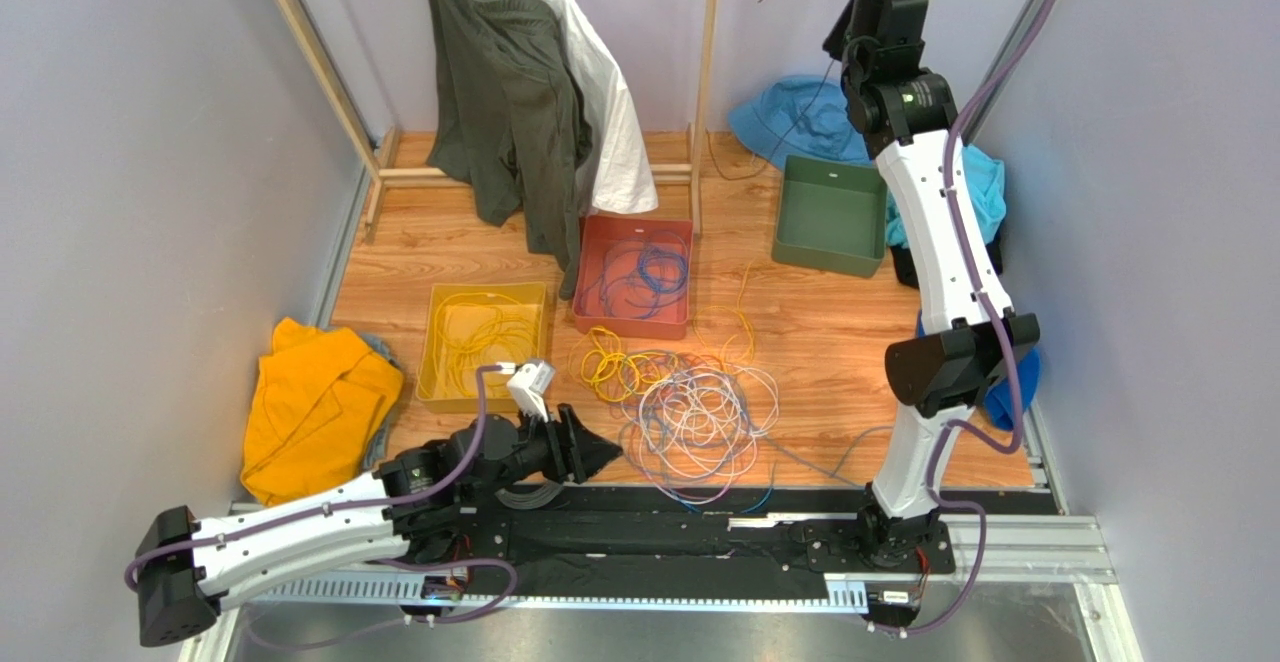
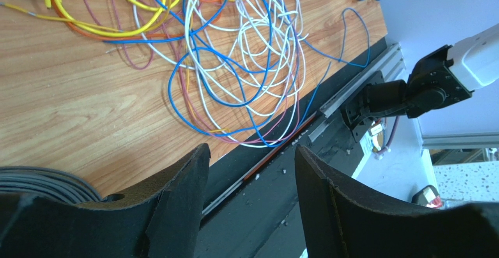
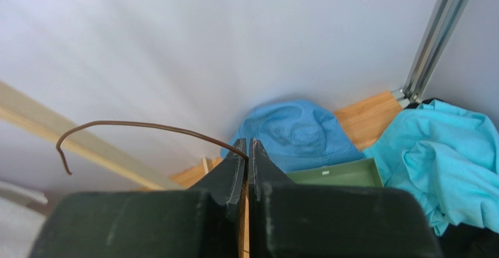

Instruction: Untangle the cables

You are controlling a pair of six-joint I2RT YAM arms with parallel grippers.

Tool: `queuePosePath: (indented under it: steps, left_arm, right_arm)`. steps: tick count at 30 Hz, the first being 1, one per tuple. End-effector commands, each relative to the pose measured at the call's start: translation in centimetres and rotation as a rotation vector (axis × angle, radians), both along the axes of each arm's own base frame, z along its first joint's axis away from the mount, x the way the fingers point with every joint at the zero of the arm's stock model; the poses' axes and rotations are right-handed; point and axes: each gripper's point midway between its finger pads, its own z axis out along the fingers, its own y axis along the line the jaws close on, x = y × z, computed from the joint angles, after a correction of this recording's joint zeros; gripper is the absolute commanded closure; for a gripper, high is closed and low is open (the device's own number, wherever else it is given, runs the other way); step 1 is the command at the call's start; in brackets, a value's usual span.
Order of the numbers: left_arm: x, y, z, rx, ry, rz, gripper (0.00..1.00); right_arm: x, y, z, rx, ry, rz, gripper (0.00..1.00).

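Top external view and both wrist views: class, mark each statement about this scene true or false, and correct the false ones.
1. The right gripper is shut on a thin dark brown wire. True.
2. The left gripper grips a blue cable. False: its jaws stand open, holding nothing.
3. The yellow plastic tray holds yellow cables. True.
4. The red plastic tray holds white cables. False: blue and purplish cables lie in it.
5. The tangle of white and blue cables lies in a tray. False: it lies on the wooden table.
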Motion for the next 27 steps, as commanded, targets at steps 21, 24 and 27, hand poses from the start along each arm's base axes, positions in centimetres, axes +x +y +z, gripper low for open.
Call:
queuePosePath:
  steps: [21, 24, 27]
  left_arm:
    - [-0.5, -1.9, -1.9, -0.029, 0.038, -0.035, 0.36]
    - [-0.4, -2.0, -1.9, -0.017, 0.037, -0.038, 0.36]
    - [-0.4, -2.1, -2.3, -0.006, 0.045, -0.040, 0.36]
  right_arm:
    - [5.5, -8.3, -5.6, 0.003, -0.044, -0.197, 1.00]
    - [6.3, -8.6, -10.7, 0.005, 0.040, -0.205, 1.00]
    - [6.7, -9.1, -15.2, -0.003, 0.122, -0.224, 1.00]
